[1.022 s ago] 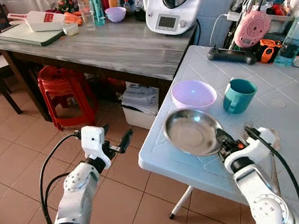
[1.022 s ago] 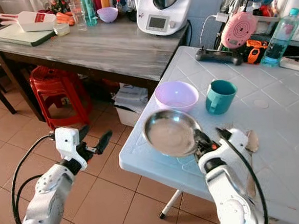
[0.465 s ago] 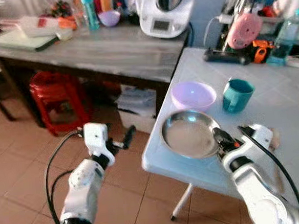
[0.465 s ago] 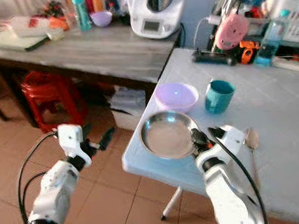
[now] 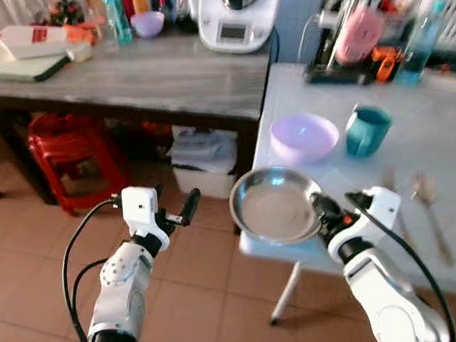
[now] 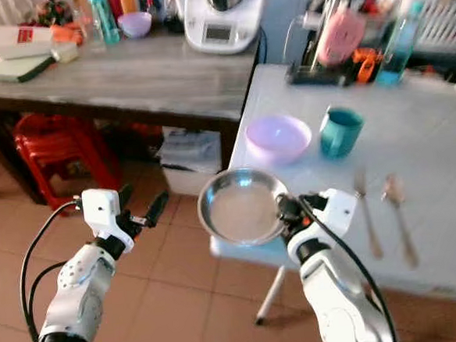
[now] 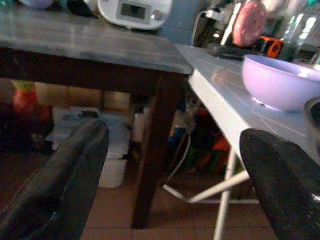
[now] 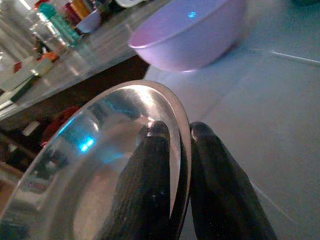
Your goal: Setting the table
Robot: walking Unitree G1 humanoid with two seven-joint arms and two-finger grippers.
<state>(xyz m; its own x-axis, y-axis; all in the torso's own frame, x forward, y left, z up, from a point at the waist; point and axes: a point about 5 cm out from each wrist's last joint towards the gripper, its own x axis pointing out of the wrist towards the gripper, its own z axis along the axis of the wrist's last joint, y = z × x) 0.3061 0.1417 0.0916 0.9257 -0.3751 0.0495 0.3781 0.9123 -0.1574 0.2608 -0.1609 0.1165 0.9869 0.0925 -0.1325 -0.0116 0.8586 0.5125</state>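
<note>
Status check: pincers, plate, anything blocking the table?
Right pincer shut on steel plate rim, plate held over white table corner. Left pincer open, idle over floor. Purple bowl and teal mug sit just beyond.

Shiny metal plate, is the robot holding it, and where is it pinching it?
Yes. The right gripper holds the shiny metal plate by its rim, one black finger inside the edge and one outside. The left gripper is open and holds nothing.
</note>
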